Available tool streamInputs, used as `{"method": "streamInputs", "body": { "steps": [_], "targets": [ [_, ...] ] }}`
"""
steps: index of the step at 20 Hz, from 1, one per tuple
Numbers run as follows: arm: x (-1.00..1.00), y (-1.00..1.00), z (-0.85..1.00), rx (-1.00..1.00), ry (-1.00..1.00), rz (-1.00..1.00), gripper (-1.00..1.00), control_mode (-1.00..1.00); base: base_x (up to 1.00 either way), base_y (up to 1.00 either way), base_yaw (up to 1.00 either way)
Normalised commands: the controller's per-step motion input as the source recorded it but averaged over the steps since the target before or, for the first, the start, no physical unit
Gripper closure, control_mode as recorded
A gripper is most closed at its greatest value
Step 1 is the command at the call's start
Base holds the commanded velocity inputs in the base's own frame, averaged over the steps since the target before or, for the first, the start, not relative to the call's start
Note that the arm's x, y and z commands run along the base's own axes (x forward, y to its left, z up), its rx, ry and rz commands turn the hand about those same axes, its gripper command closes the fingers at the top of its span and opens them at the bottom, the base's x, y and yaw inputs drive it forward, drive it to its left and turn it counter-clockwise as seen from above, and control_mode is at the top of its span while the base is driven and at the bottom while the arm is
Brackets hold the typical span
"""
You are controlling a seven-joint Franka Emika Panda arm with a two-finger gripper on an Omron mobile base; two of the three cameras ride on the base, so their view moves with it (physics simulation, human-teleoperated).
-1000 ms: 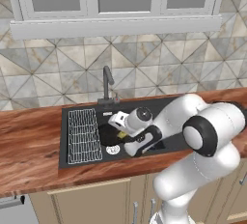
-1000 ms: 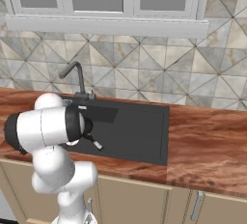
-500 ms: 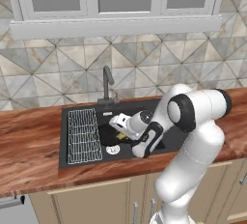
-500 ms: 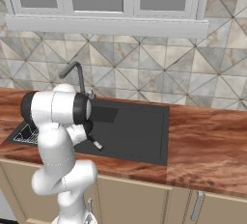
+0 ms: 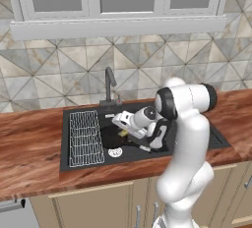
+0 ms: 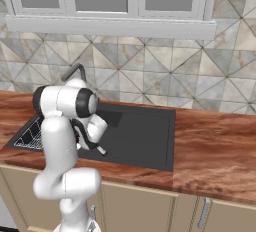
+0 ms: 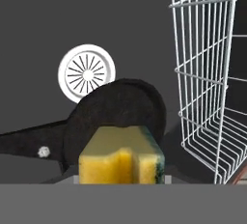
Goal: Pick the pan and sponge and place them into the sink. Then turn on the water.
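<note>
Now, nearest the lens at the bottom centre of the hand view, the sponge (image 7: 123,158) sits clenched in the gripper (image 5: 121,131), directly above the pan (image 7: 116,121), which already lies in the sink (image 5: 192,136). Over the last second the arm has swung upright and carried the hand leftward over the basin, with the sponge still held. Beyond the pan is the silver drain (image 7: 87,73); the wire rack (image 7: 207,73) fills the right. The faucet (image 5: 109,85) is untouched. No writing is legible.
</note>
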Motion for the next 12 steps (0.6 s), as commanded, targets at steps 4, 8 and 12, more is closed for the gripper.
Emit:
{"method": "streamInputs", "body": {
  "steps": [4, 8, 12],
  "targets": [
    [0.42, 0.08, -0.13, 0.0, 0.01, 0.03, 1.0, -1.0, 0.0, 0.0, 0.0],
    [0.33, 0.19, -0.24, 0.0, 0.01, 0.02, 1.0, -1.0, 0.0, 0.0, 0.0],
    [0.32, 0.2, -0.25, 0.0, 0.0, 0.01, 1.0, -1.0, 0.0, 0.0, 0.0]
  ]
}}
